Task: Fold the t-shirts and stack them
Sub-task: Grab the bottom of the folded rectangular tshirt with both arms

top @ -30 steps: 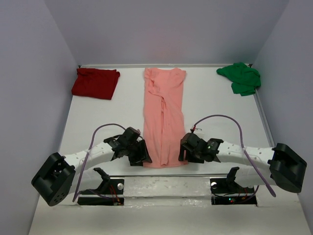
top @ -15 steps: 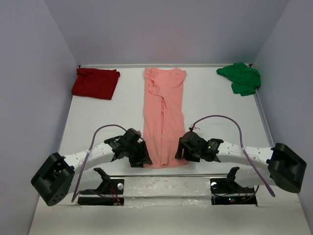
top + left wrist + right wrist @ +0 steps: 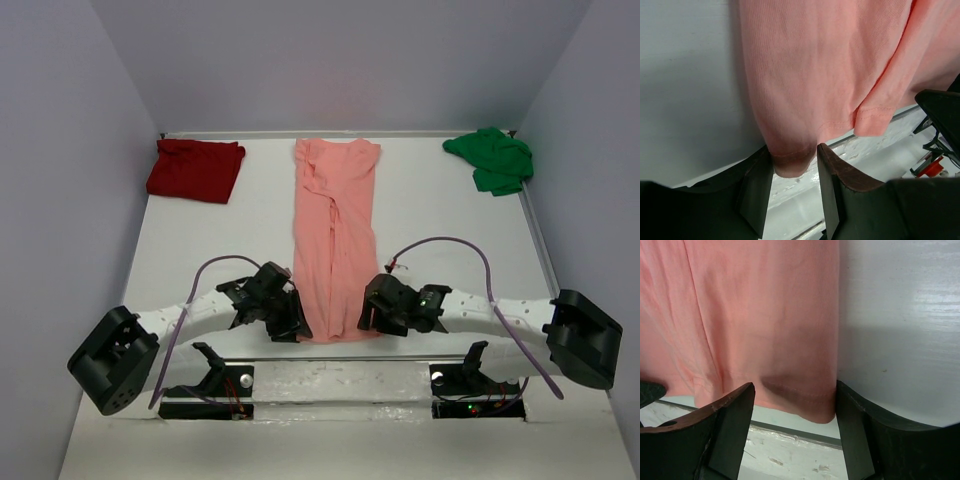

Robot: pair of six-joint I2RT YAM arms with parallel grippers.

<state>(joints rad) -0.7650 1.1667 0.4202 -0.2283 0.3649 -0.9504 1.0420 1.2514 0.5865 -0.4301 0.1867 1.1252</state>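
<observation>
Salmon-pink t-shirt [image 3: 335, 240] lies lengthwise on the table [image 3: 220, 250], its near hem corners between the parted jaws of the left gripper [image 3: 795, 156] and right gripper [image 3: 794, 390], neither yet clamped. Both should pinch all layers together, level, before lifting.

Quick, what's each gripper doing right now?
Left gripper: open, around a near corner of the salmon-pink t-shirt.
Right gripper: open, around its other near corner.

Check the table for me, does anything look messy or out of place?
The green t-shirt is the odd one: it lies crumpled and unfolded in the far right corner, while the dark red t-shirt sits folded at far left. The salmon-pink t-shirt lies as a long, creased strip between them.
</observation>
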